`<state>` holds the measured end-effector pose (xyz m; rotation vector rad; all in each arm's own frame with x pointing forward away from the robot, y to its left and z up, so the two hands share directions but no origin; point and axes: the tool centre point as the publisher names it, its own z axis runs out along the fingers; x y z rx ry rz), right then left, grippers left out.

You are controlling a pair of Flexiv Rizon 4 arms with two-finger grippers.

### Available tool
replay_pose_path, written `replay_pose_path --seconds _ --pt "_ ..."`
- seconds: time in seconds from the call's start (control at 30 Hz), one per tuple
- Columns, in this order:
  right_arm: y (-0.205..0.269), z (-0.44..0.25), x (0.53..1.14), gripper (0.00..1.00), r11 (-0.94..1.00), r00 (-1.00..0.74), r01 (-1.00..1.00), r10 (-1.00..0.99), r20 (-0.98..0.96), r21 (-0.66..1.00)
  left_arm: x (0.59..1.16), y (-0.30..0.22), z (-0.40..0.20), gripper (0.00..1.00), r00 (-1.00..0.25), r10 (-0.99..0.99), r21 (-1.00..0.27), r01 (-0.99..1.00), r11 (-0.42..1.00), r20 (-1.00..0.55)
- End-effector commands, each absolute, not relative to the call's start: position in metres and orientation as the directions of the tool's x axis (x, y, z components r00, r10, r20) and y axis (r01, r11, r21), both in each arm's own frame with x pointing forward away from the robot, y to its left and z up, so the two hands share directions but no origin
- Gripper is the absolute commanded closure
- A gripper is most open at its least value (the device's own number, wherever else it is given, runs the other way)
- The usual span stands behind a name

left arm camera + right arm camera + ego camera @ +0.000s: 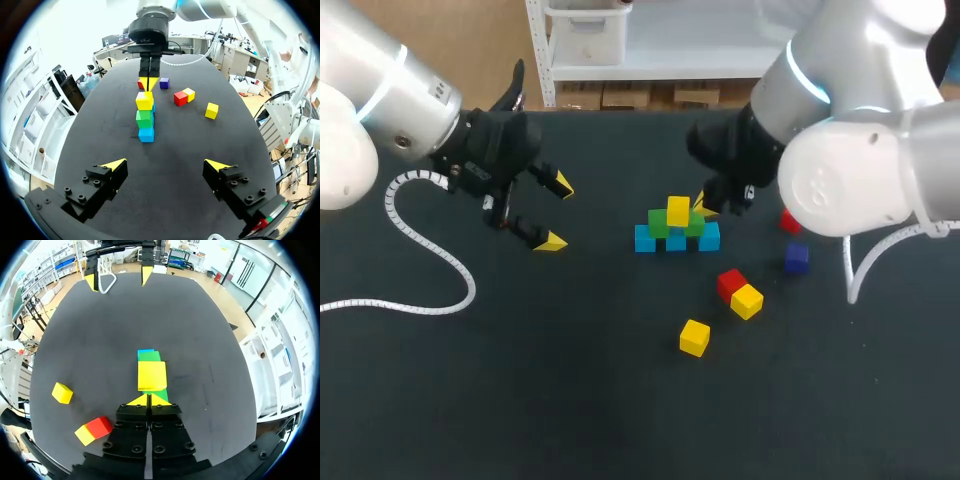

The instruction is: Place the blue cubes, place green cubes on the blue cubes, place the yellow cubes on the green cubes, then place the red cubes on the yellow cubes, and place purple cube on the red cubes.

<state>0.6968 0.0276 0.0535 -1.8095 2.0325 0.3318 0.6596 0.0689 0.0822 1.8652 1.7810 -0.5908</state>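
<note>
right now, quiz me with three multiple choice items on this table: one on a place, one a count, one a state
1. Where is the purple cube relative to the stack? A on top; B loose on the table beside it; C under it.
2. How many yellow cubes lie off the stack? A one; B two; C three.
3. The left pincer is: A open, empty; B shut on a cube; C shut, empty.

B: it sits alone on the table.
B: one touches a red cube, another lies apart.
A: it gapes wide, nothing between.

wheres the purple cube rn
Head view: the purple cube sits on the table, right of the stack, near a lone red cube.
</note>
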Motion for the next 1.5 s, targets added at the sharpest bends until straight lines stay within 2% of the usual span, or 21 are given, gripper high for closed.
replay_pose_path --seconds 0.03,1.5 --pt "0.029 0.053 0.699 1.0 0.131 -0.082 -0.988 -0.892 -0.445 -0.081 0.66 0.07 0.082 0.0 0.057 0.784 0.054 0.998 -0.03 -0.618" --pt "0.034 0.051 0.711 1.0 0.13 -0.081 -0.988 -0.897 -0.435 -0.084 0.66 0.07 0.082 0.0 0.057 0.784 0.054 0.998 -0.03 -0.618"
